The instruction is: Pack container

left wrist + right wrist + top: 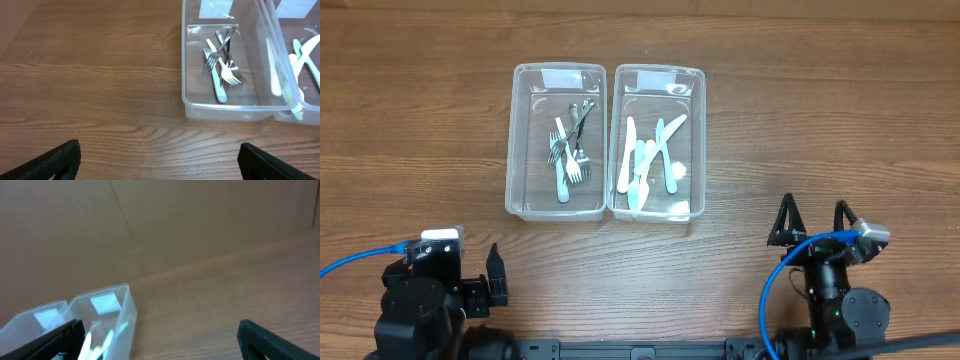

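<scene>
Left jaws: apart, wide, nothing between them. In the left wrist view my two black fingers [57, 159] sit at the lower corners of the frame, with only the bare wood surface [100, 100] between them.

Right jaws: also apart and empty. The overhead view shows both pointed right fingers [783, 228] spread and aimed toward the far side of the surface.

Position of the task items: two clear plastic containers stand side by side near the middle of the surface, long walls touching, well apart from both pairs of jaws. The left container [512, 150] lies ahead and to the right of my left jaws. The right container [702, 150] lies ahead and to the left of my right jaws. Neither is touched.

Appearance: both containers are rectangular, transparent and open-topped. The left container holds a loose pile of forks [568, 150]: several metal ones and one blue-green fork [218, 85] lying lengthwise among them. The right container holds pale plastic cutlery [650, 160], white and light blue-green, pieces crossing one another. I cannot sort every piece by type. The right wrist view catches only the containers' far ends at lower left, blurred.

Labels: the left label [558, 77] and the right label [665, 82] are white rectangles on the far end walls. No writing is legible on either.
</scene>
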